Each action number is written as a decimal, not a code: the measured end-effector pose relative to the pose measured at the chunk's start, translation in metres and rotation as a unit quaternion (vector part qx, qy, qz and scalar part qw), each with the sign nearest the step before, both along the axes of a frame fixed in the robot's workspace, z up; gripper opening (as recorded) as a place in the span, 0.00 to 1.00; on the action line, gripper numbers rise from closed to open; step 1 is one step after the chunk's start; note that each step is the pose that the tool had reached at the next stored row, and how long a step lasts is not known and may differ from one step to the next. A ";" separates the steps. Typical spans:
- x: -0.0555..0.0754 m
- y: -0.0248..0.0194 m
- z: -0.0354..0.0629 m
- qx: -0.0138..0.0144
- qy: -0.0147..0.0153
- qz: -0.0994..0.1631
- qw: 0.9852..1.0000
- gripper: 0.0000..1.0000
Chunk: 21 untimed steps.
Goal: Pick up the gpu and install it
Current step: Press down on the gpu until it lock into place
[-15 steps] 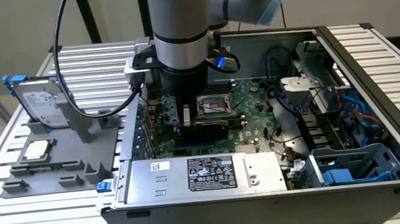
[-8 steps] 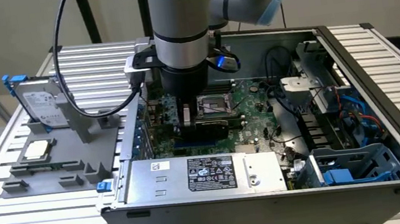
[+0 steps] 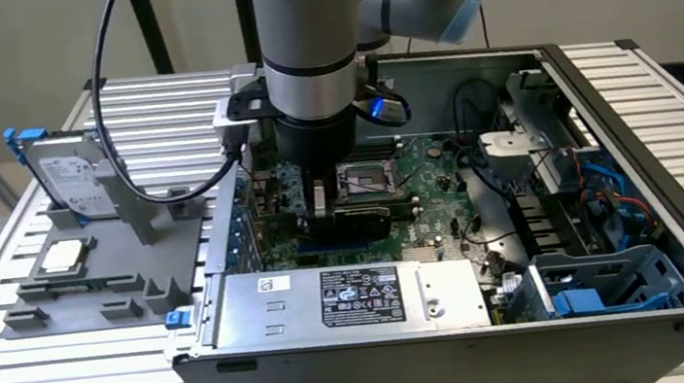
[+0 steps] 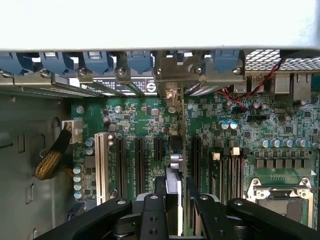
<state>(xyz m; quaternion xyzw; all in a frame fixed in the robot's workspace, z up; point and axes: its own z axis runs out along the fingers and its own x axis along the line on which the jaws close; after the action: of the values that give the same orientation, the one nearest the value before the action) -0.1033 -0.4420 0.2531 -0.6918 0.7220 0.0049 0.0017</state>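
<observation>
The gpu stood on edge between the gripper's two black fingers, which were closed on its upper edge, the card reaching down to a slot on the green motherboard inside the open computer case. In the exterior view the gpu showed as a dark card below the arm's grey wrist, over the middle of the board.

Nearest in the exterior view lay the silver power supply, carrying a black label with white print too small to read and a small white sticker beside it. At the exterior view's right sat a blue plastic drive cage.

In the wrist view, four long dark expansion slots and one white slot ran side by side on the board. An empty cpu socket with a metal frame sat to one side. A yellow-sleeved cable ended at a white connector.

Farther off, a row of blue clips lined the case's rear wall, at least five counted.

On the exterior view's left, a grey fixture tray held one silver hard drive with blue rails, standing upright, its label unreadable, and one small square cpu chip lying flat.
</observation>
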 end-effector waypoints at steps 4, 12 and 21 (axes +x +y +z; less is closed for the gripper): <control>0.000 0.0000 -0.0013 0.000 0.000 0.000 1.000 0.00; 0.000 0.0003 -0.0026 0.000 0.000 0.000 1.000 0.00; 0.000 0.0002 -0.0023 0.000 0.000 0.000 1.000 0.00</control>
<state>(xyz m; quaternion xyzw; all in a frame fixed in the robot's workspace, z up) -0.1033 -0.4418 0.2507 -0.6918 0.7220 0.0050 0.0019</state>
